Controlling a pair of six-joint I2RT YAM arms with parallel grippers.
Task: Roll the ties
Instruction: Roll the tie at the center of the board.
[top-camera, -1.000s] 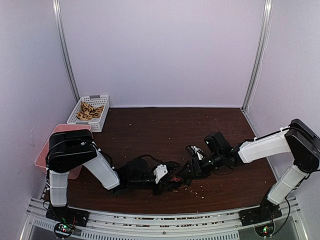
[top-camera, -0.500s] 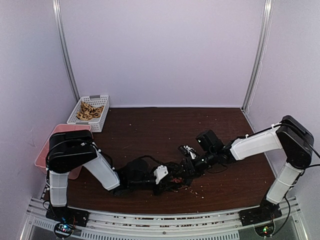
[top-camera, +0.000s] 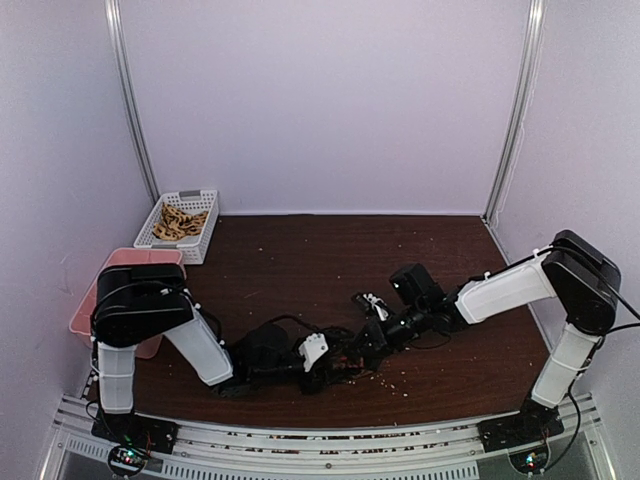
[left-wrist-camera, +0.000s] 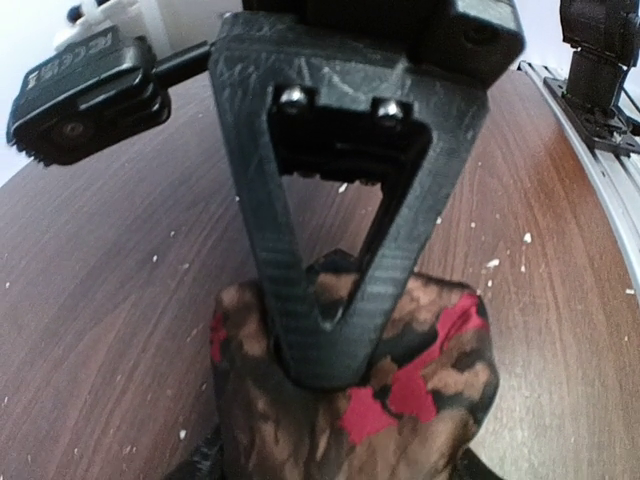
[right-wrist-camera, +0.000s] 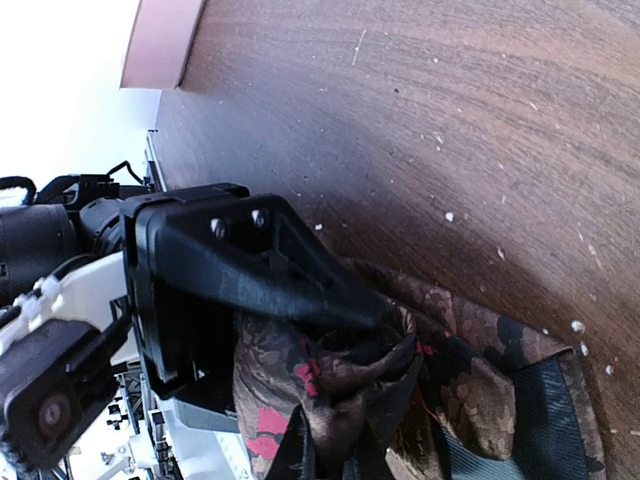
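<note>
The tie (left-wrist-camera: 430, 380), a crumpled brown, black and red heap, lies on the bench (top-camera: 300, 260) well nearer than the white basket (top-camera: 188, 194), to its right. Right jaws pinch a fold. Left jaws: one finger (left-wrist-camera: 325, 350) presses the cloth, the other is hidden, so I cannot tell their width.

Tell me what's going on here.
Both arms are bent low over one tie near the front middle of the table. The right fingers are shut on a bunched fold of it. The left fingers sit on top of the tie from the other side; whether they grip it is unclear. The tie is crumpled, not a neat roll. A white basket at the far left holds tan pieces, likely more ties.
</note>
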